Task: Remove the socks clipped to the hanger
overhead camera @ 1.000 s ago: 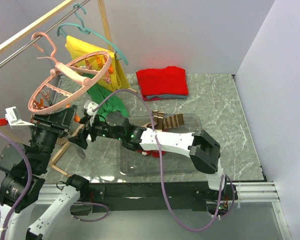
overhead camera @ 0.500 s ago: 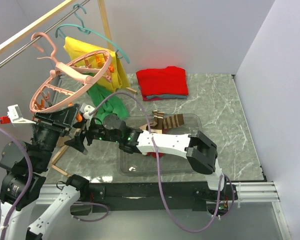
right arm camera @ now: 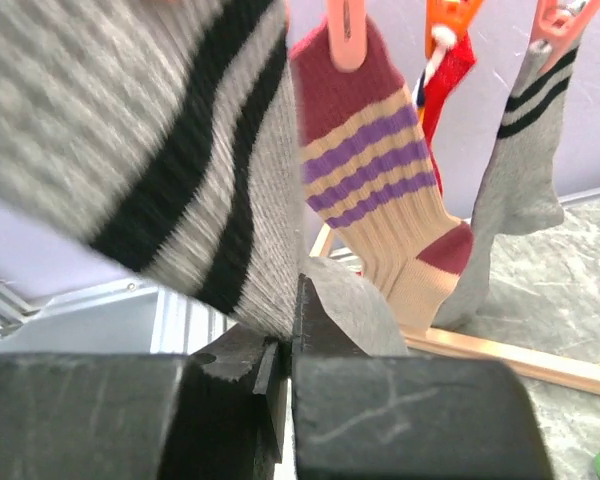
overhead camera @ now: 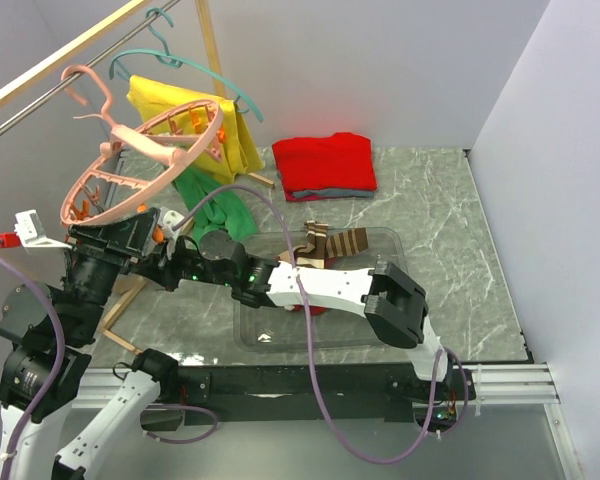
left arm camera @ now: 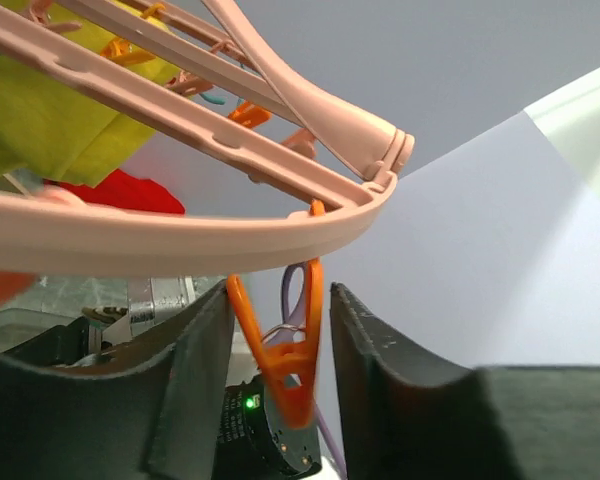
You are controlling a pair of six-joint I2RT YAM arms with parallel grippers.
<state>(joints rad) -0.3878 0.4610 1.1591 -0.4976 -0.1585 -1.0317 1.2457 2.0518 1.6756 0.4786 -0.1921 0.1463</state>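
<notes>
The pink ring hanger (overhead camera: 130, 200) hangs tilted at the left, and its rim (left arm camera: 180, 235) crosses the left wrist view. My left gripper (left arm camera: 280, 300) is open just under that rim, its fingers either side of an orange clip (left arm camera: 285, 355). My right gripper (right arm camera: 295, 290) is shut on the lower edge of a grey sock with black stripes (right arm camera: 180, 150). It reaches in below the hanger (overhead camera: 165, 258). Beside it, three more socks hang from clips: a maroon, tan and purple striped one (right arm camera: 380, 190), a red one (right arm camera: 450, 70) and a grey one (right arm camera: 525, 150). Brown striped socks (overhead camera: 332, 243) lie in the bin.
A clear plastic bin (overhead camera: 380, 335) sits under my right arm. A yellow shirt (overhead camera: 195, 125) hangs on a teal hanger (overhead camera: 180, 60) from the metal rod (overhead camera: 70, 50), above a green garment (overhead camera: 215, 205). A folded red garment (overhead camera: 325, 165) lies at the back.
My right gripper has moved left under the hanger and shut on the grey striped sock. My left gripper's jaws have spread wider around the orange clip.
</notes>
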